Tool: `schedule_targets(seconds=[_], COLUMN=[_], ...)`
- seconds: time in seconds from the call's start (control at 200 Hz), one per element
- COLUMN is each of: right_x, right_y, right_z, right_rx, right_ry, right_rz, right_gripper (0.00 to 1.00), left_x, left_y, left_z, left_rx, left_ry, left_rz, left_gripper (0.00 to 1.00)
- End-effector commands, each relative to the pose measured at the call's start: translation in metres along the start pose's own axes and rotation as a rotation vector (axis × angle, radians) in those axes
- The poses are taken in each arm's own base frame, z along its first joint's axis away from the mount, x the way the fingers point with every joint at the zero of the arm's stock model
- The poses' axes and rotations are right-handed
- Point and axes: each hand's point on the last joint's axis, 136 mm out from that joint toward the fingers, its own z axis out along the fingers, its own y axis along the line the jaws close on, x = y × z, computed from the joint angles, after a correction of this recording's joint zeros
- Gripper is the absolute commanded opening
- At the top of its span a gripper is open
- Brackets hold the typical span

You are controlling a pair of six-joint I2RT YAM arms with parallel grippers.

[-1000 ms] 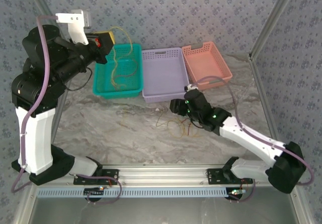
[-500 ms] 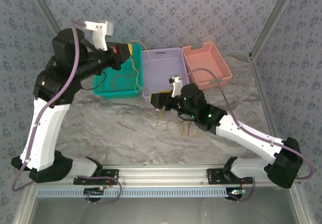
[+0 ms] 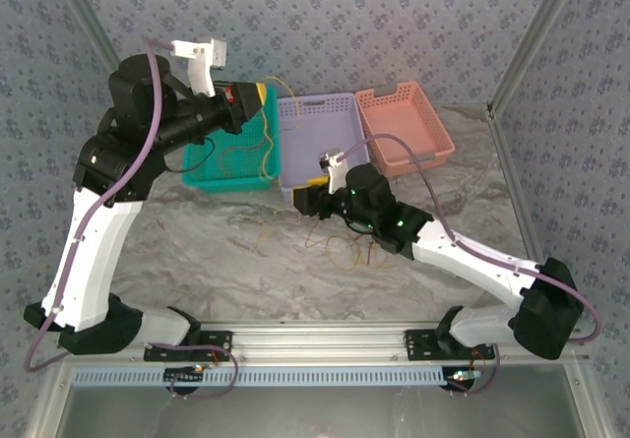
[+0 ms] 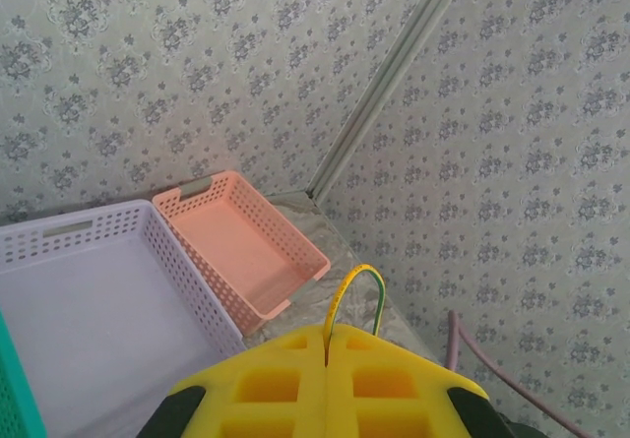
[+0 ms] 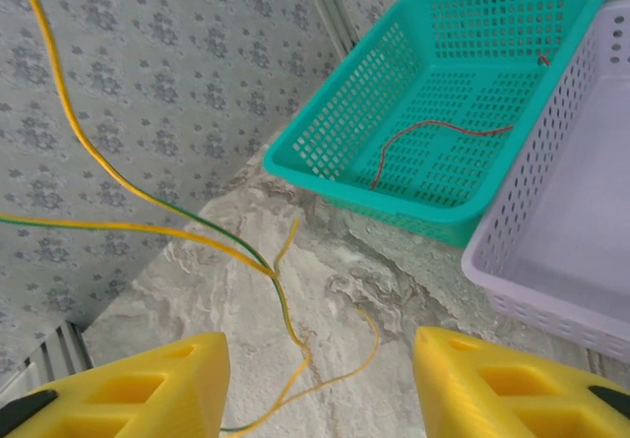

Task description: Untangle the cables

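Top view: you have the left gripper (image 3: 254, 98) raised by the far right corner of the green basket (image 3: 231, 180). The right gripper (image 3: 303, 200) is well above the table at the near side of the purple basket (image 3: 315, 128). Loose cables (image 3: 345, 251) lie on the table (image 3: 197, 251) close beside it.

Left wrist view: your jaws are pressed together, pinching a yellow-green cable (image 4: 352, 282).

Right wrist view: your fingers (image 5: 148, 389) stand well apart and grip nothing. Yellow strands (image 5: 281, 300) run between them. A red cable (image 5: 443, 131) lies in the green basket.
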Motion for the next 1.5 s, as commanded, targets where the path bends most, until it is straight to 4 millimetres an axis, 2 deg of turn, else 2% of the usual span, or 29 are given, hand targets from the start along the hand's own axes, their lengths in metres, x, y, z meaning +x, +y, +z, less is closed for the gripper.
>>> schedule_targets(seconds=[0.0, 0.06, 0.105, 0.2, 0.33, 0.485, 0.615, 0.824, 1.214, 1.394, 1.494], right_x=[0.004, 0.006, 0.006, 0.010, 0.010, 0.001, 0.000, 0.007, 0.011, 0.016, 0.021], right_y=[-0.003, -0.005, -0.006, -0.005, 0.004, 0.001, -0.001, 0.014, 0.010, 0.009, -0.008], right_z=[0.003, 0.005, 0.005, 0.011, 0.014, 0.010, 0.013, 0.022, 0.032, 0.021, 0.010], right_rx=[-0.012, -0.030, -0.045, -0.085, -0.159, -0.188, -0.238, -0.332, -0.316, -0.330, -0.288], right_ry=[-0.005, -0.005, -0.003, 0.025, 0.030, 0.017, 0.042, 0.095, 0.120, 0.106, 0.076], right_rz=[-0.021, -0.013, -0.012, -0.033, -0.087, -0.111, -0.087, -0.077, -0.109, -0.104, -0.086], right_gripper=[0.51, 0.44, 0.43, 0.43, 0.49, 0.53, 0.49, 0.43, 0.40, 0.42, 0.42], left_x=[-0.009, -0.008, -0.007, -0.005, -0.002, 0.001, 0.002, 0.003, 0.005, 0.004, 0.004], left_y=[-0.010, -0.013, -0.015, -0.019, -0.018, -0.019, -0.019, -0.019, -0.021, -0.019, -0.018], left_z=[-0.005, -0.005, -0.005, -0.005, -0.003, 0.000, 0.002, 0.004, 0.005, 0.003, 0.004], left_rx=[0.049, 0.062, 0.074, 0.099, 0.102, 0.113, 0.119, 0.125, 0.139, 0.120, 0.118], left_ry=[-0.035, -0.029, -0.023, -0.010, 0.007, 0.020, 0.024, 0.027, 0.032, 0.029, 0.031], left_rz=[-0.005, -0.006, -0.008, -0.013, -0.019, -0.026, -0.032, -0.040, -0.047, -0.039, -0.037], left_gripper=[0.00, 0.00, 0.00, 0.00, 0.00, 0.00, 0.00, 0.00, 0.00, 0.00, 0.00])
